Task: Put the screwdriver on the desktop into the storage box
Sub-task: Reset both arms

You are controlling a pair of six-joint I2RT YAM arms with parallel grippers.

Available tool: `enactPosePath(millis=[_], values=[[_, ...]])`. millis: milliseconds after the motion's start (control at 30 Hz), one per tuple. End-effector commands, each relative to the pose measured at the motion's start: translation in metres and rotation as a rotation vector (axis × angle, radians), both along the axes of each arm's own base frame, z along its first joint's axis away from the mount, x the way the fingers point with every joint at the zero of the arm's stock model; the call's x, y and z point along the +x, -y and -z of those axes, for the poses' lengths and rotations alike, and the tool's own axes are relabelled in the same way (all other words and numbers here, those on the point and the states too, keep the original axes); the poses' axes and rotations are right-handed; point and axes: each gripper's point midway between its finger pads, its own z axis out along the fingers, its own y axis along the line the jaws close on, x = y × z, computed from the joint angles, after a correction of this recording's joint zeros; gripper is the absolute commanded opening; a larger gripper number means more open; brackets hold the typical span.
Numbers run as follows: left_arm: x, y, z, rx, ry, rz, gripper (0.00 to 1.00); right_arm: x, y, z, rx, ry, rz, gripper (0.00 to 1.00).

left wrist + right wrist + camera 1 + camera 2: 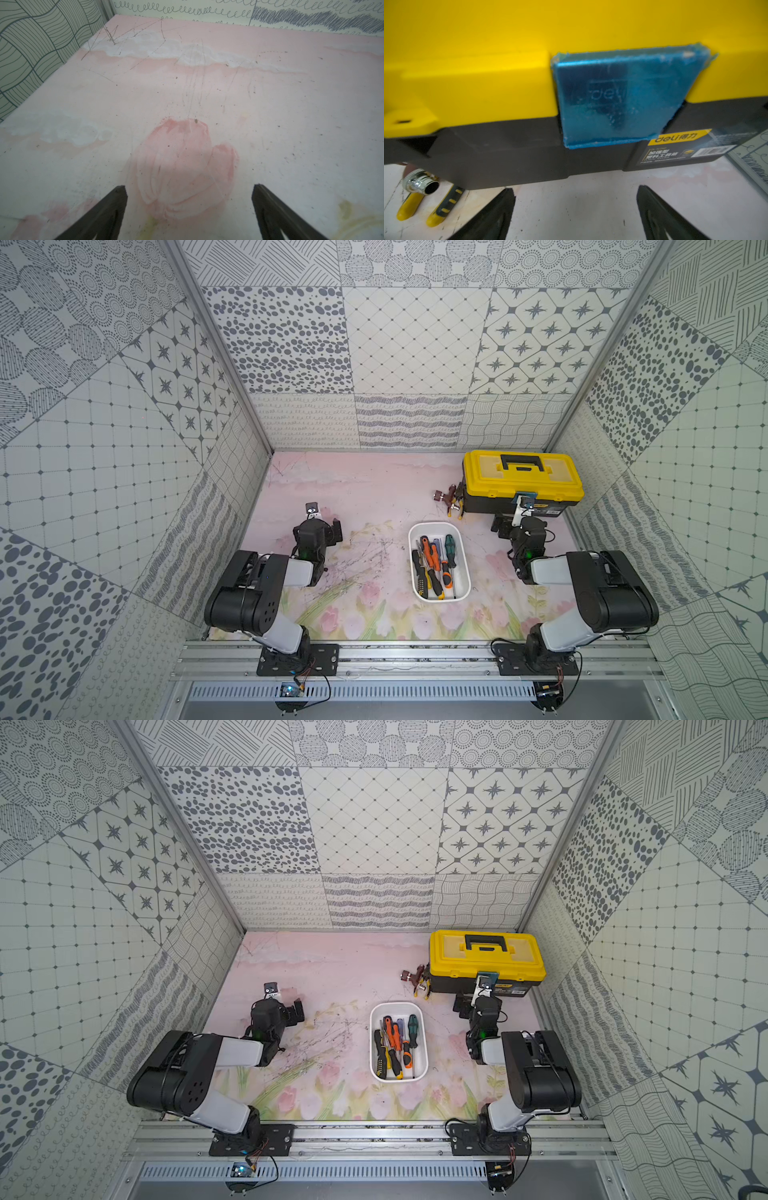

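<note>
Screwdrivers [435, 568] with orange, green and black handles lie lengthwise in the white storage box [462, 541] on the surface [374, 497]. That is the only way they fit, and I spot none loose, so the job looks finished. Left fingers [112, 207] gape wide over a printed tulip. Right fingers [500, 207] are equally wide and empty, facing the yellow toolbox [467, 41], whose blue-filmed latch [623, 97] and sticker [679, 138] read "deli".

walls [415, 344]: grey-on-white patchwork panels | corner posts [217, 348]: bare metal | front rail [415, 659]: aluminium | vent grille [374, 691]: slotted grey

Yellow toolbox [521, 477] just ahead of right pincer [574, 187]
</note>
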Motion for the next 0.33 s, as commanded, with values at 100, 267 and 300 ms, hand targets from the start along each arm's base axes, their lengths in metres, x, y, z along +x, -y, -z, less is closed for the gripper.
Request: enactPosePath(millis=[100, 267, 300], values=[[0.0082, 0.0060, -0.0156, -0.002, 0.071, 0.032, 0.99, 0.0065, -0.0004, -0.0132, -0.013, 0.039, 0.001, 0.97], [0.0079, 0.0056, -0.0150, -0.002, 0.069, 0.031, 0.99, 0.0060, -0.0006, -0.0122, -0.013, 0.036, 0.000, 0.97], [0.0079, 0.0056, -0.0154, -0.002, 0.070, 0.032, 0.99, 0.0059, -0.0007, -0.0127, -0.013, 0.039, -0.001, 0.97]])
